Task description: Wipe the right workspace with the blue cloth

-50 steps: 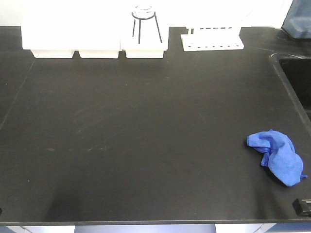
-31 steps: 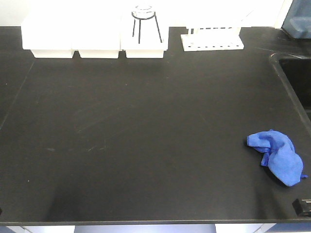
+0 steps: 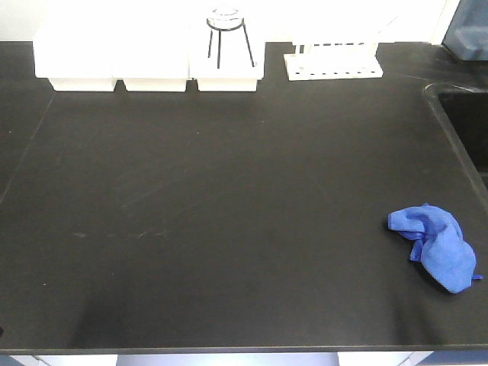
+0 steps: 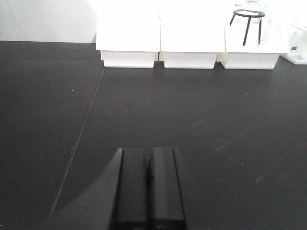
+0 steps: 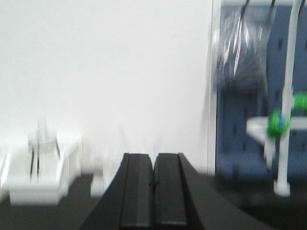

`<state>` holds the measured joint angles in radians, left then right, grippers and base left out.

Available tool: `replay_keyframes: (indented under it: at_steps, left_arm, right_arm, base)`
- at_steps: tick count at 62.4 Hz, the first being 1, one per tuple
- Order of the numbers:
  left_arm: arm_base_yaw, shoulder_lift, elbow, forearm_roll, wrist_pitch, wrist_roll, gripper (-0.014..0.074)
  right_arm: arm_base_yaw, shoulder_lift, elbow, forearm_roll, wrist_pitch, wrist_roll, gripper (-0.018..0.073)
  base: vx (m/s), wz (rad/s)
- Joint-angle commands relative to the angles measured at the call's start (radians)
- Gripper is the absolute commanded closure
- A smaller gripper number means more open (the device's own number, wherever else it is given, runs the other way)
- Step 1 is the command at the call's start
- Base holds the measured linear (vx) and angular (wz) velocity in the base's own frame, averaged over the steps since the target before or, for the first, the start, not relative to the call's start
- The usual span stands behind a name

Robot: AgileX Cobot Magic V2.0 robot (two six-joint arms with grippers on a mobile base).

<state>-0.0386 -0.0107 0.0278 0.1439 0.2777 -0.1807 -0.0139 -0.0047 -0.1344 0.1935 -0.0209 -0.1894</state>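
The blue cloth (image 3: 438,248) lies bunched near the front right corner of the black bench top (image 3: 229,191). It looks soft, light and limp, so I pinch a raised fold. My left pincer (image 4: 148,152) and right pincer (image 5: 153,157) are closed and empty.

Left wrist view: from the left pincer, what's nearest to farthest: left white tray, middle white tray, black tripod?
1. Left white tray, straight ahead of the left pincer.
2. Middle white tray, ahead, slightly right.
3. Black tripod, far right.
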Motion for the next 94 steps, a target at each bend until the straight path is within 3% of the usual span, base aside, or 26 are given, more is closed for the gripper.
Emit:
replay_keyframes:
  at_steps: [1, 17, 28, 44, 53, 64, 69, 81, 94]
  left_arm:
    - [-0.007, -0.016, 0.030, 0.001, -0.079, -0.008, 0.0602]
    - [-0.007, -0.016, 0.030, 0.001, -0.079, -0.008, 0.0602]
    - [-0.007, -0.016, 0.030, 0.001, -0.079, -0.008, 0.0602]
    - [-0.007, -0.016, 0.030, 0.001, -0.079, -0.008, 0.0602]
    - [-0.007, -0.016, 0.030, 0.001, -0.079, -0.008, 0.0602]
    - [-0.007, -0.016, 0.030, 0.001, -0.079, -0.008, 0.0602]
    - [-0.007, -0.016, 0.030, 0.001, -0.079, -0.008, 0.0602]
    - [-0.007, -0.016, 0.030, 0.001, -0.079, -0.008, 0.0602]
    - [-0.007, -0.016, 0.030, 0.001, -0.079, -0.008, 0.0602]
  right_arm:
    - [-0.004, 0.062, -0.199, -0.004, -0.003, -0.021, 0.0564]
    - [-0.004, 0.480, -0.644, -0.012, 0.566, -0.017, 0.0564]
    - [-0.004, 0.679, -0.720, -0.004, 0.740, -0.017, 0.0564]
    - [-0.005, 0.865, -0.720, -0.114, 0.845, -0.012, 0.0497]
    - [-0.005, 0.941, -0.720, -0.141, 0.872, -0.012, 0.0336]
    - [-0.005, 1.021, -0.720, -0.142, 0.872, -0.012, 0.0067]
    - [-0.005, 1.062, -0.720, -0.155, 0.856, -0.012, 0.0008]
    - [-0.005, 1.201, -0.720, -0.245, 0.814, 0.021, 0.0009]
    - [-0.005, 1.363, -0.720, -0.245, 0.758, 0.037, 0.0031]
  base:
    - [0.00, 0.00]
    - [0.00, 0.00]
    - [0.00, 0.00]
    - [0.00, 0.00]
    - [0.00, 0.00]
    - [0.00, 0.00]
    - [0.00, 0.00]
    - [0.00, 0.00]
    - [0.00, 0.00]
